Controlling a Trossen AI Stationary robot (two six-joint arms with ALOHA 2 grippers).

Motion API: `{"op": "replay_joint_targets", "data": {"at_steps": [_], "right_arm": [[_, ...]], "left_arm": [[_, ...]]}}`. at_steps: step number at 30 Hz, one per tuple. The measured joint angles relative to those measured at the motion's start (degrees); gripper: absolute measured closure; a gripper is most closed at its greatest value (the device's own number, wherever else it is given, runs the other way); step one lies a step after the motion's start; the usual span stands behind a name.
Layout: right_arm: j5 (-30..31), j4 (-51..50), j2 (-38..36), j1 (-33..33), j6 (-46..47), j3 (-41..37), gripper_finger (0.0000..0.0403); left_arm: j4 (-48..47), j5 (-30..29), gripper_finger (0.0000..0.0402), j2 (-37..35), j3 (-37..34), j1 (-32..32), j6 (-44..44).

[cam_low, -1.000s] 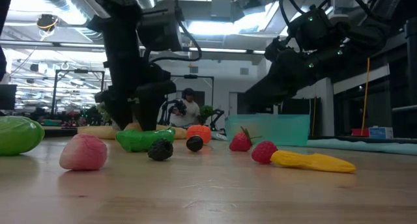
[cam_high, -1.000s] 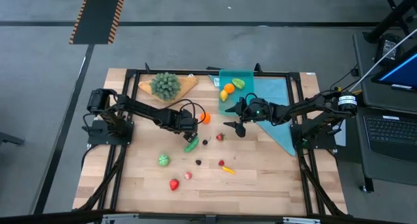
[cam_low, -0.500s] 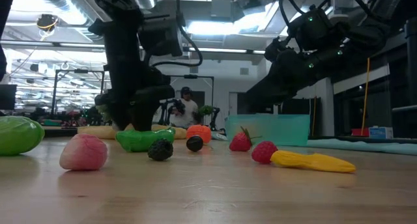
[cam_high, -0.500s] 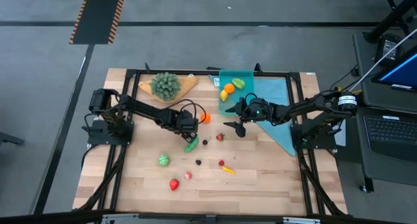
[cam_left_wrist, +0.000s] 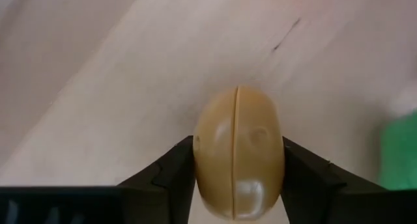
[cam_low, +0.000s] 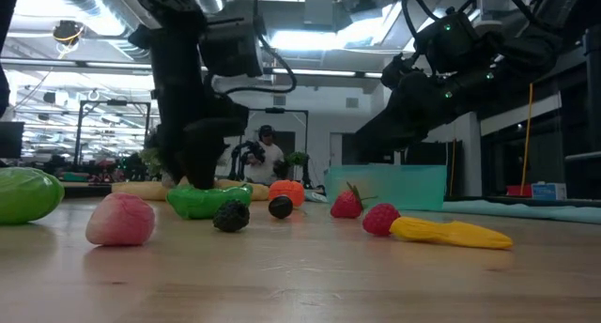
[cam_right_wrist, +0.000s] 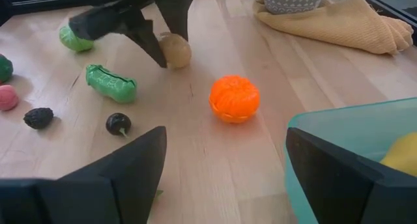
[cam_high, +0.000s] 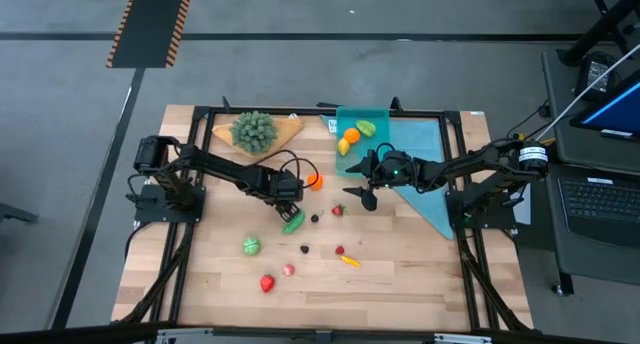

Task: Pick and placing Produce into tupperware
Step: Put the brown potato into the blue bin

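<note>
we see the left gripper (cam_left_wrist: 238, 168) pinching a tan potato (cam_left_wrist: 238, 152) low over the table (cam_high: 400, 274), beside the green pea pod (cam_high: 292, 222). the right gripper (cam_right_wrist: 225, 175) hangs spread near the tupperware (cam_high: 366, 117), which holds an orange and a green piece.

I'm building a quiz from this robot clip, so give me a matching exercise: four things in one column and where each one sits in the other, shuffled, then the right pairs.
Things
1. tan potato
2. orange
3. yellow carrot
4. lime-green piece

Places
A. inside the tupperware
B. between the left gripper fingers
C. on the wood just outside the tupperware's wall
D. on the wood beside a red strawberry

Pairs: 1-B, 2-C, 3-D, 4-A
</note>
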Motion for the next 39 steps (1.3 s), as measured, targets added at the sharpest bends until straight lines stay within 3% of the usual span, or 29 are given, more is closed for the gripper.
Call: {"op": "replay_joint_targets", "data": {"at_steps": [7,23,32,39], "right_arm": [[0.0,0.1,0.0,0.0,-0.1,0.0,0.0086],[-0.5,-1.1,0.0,1.0,-0.1,0.0,0.0086],[-0.6,1.8,-1.8,2.7,-0.3,0.0,0.0086],[-0.6,-5.2,-14.9,1.7,-4.9,0.0,0.0086]], "left_arm": [[-1.8,-0.4,0.0238,-7.3,0.0,1.7,10.3],[-6.7,-6.7,0.0238,-29.2,-2.3,2.8,20.9],[13.9,-6.6,0.0238,-39.8,-17.4,2.0,25.2],[25.1,-5.7,0.0238,-46.6,-25.0,1.5,26.9]]}}
